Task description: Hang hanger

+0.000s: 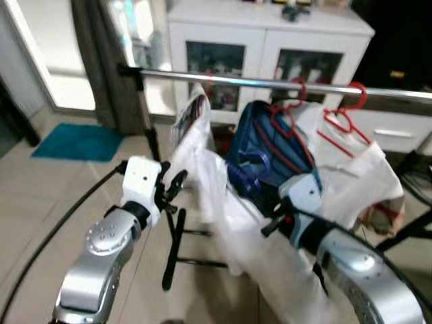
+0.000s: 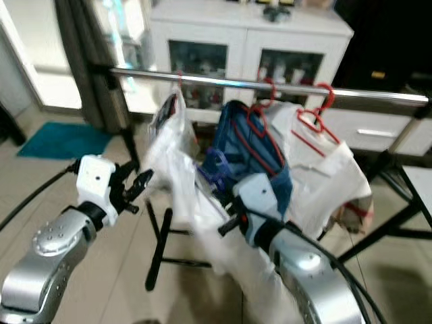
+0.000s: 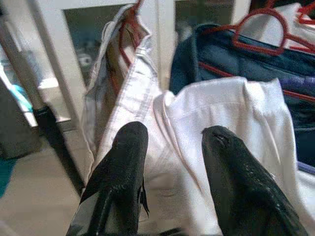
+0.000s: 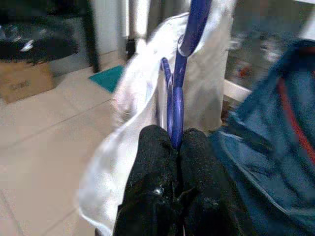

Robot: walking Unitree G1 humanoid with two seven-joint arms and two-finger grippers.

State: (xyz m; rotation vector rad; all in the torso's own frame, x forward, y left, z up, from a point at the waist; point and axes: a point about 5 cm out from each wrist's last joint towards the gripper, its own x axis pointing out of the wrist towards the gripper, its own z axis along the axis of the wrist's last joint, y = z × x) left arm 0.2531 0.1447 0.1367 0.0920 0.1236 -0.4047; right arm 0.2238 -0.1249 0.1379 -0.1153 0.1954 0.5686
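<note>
You're on a beige tiled floor (image 1: 40, 182), facing a clothes rack with a silver rail (image 1: 270, 82) that runs across the view, roughly level. Behind it sits a white cabinet (image 1: 263, 40) with two glass doors; a teal mat (image 1: 77, 142) lies on the floor off to your left, near a bright doorway.

On the rail you've got three red hangers (image 1: 347, 115), hooks over the bar: one carries a white garment at the left end, one a navy garment (image 1: 260, 145) in the middle, one a white shirt (image 1: 351, 169) on the right. The blur makes that count approximate.

The blue hanger (image 4: 177, 93) is not on the rail. It's below the bar, in front of the navy garment, with a white shirt (image 1: 223, 223) draped on it and trailing down toward the floor. In the right wrist view its blue neck runs straight out from the fingertips, long axis in line with the fingers; the hook end is cut off at the frame edge.

Right gripper (image 4: 176, 140): fingers clamped tight on the blue hanger's neck.

Left gripper (image 3: 170, 142): fingers spread, nothing between them, tips just short of the white shirt's fabric, to the left of the hanging clothes.
</note>
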